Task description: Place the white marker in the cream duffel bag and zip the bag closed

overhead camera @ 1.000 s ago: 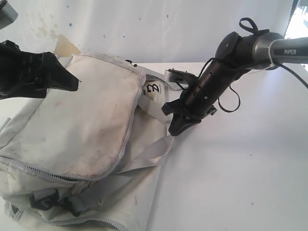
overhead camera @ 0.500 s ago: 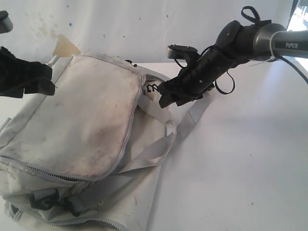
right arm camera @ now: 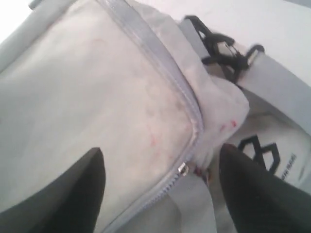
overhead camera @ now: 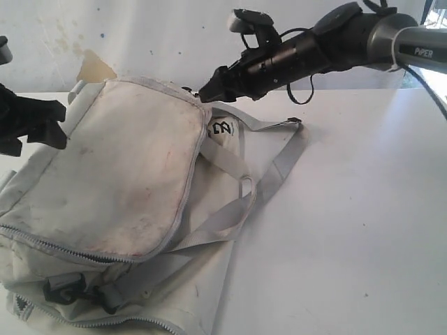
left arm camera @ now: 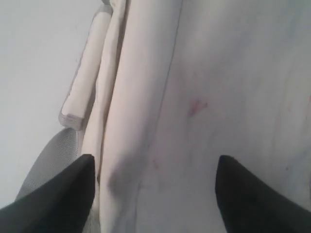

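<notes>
**At the bag's far corner: zipping is set up**

On the table (overhead camera: 349, 230), the cream duffel bag (overhead camera: 126, 174) is laid flat. The right gripper (overhead camera: 208, 91) is held at its far corner, jaws apart, with the zipper pull (right arm camera: 182, 168) still below them. The left gripper (overhead camera: 56, 127) is kept at the bag's left edge, jaws apart and empty. The white marker is seen in no view and is judged to be inside. Next, the pull must be pinched and drawn along the track. Since the earlier frame, the right arm has been swung up from the grey strap (overhead camera: 279, 164), and the left gripper drawn back.
</notes>
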### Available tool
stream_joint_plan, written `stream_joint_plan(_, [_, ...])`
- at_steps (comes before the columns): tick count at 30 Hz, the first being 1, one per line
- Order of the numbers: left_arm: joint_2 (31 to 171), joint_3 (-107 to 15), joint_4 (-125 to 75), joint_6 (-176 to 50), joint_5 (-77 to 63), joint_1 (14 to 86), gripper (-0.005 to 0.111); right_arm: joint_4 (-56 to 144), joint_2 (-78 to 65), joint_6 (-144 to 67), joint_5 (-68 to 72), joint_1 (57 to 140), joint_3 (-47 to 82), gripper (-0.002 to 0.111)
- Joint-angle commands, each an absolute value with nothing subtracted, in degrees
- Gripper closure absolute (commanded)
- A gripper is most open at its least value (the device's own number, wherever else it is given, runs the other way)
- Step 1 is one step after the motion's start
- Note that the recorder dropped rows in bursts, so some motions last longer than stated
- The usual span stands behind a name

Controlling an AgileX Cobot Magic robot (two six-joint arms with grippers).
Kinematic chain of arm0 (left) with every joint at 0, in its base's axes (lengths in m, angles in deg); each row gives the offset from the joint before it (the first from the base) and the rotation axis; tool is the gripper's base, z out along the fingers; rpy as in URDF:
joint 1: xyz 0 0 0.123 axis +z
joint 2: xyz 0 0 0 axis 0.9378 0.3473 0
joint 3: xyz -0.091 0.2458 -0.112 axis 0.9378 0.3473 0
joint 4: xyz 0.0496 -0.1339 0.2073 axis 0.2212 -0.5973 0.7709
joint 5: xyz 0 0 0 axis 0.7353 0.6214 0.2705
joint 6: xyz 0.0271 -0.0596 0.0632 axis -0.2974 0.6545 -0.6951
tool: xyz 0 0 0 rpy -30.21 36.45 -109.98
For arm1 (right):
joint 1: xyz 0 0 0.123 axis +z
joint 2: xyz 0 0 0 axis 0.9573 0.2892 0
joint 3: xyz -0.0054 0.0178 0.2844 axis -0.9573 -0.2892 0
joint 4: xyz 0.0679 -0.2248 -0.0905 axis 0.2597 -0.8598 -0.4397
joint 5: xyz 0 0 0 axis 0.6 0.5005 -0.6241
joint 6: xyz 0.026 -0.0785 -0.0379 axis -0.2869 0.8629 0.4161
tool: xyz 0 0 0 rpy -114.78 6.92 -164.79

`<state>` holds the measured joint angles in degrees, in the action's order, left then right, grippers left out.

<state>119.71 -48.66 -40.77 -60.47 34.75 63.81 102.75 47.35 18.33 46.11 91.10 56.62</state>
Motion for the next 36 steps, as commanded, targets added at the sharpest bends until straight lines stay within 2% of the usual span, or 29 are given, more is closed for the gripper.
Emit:
stream_joint_plan(1, [123.3,-48.9,-41.1,-60.4,35.1,63.8,0.030,107.1,50.3,24.9,40.1,93.2,56.9,0.046])
stream_joint_plan(12, [129.9,-48.9,-41.6,-61.1,34.8,63.8,0.031,108.5,55.3,25.4,33.0,94.3,56.9,0.046])
stream_joint_plan(17, [130.5,-48.9,-41.6,-61.1,34.7,63.8,0.037,113.7,55.9,25.4,35.1,94.8,56.9,0.048])
stream_joint_plan(23, [130.5,-48.9,-41.6,-61.1,34.7,63.8,0.044,113.9,55.9,29.0,35.7,96.1,56.9,0.062])
stream_joint_plan(27, [130.5,-48.9,-41.6,-61.1,34.7,63.8,0.051,114.0,55.9,30.0,35.8,96.5,56.9,0.078])
stream_joint_plan(30, [130.5,-48.9,-41.6,-61.1,34.7,63.8,0.060,113.7,55.9,30.0,35.8,96.5,56.9,0.094])
stream_joint_plan(33, [130.5,-48.9,-41.5,-61.1,34.7,63.8,0.078,111.3,55.9,30.0,35.8,96.5,56.9,0.109])
stream_joint_plan(36, [130.5,-48.9,-41.0,-63.7,34.3,63.8,0.102,109.3,55.9,29.3,35.8,96.5,56.9,0.108])
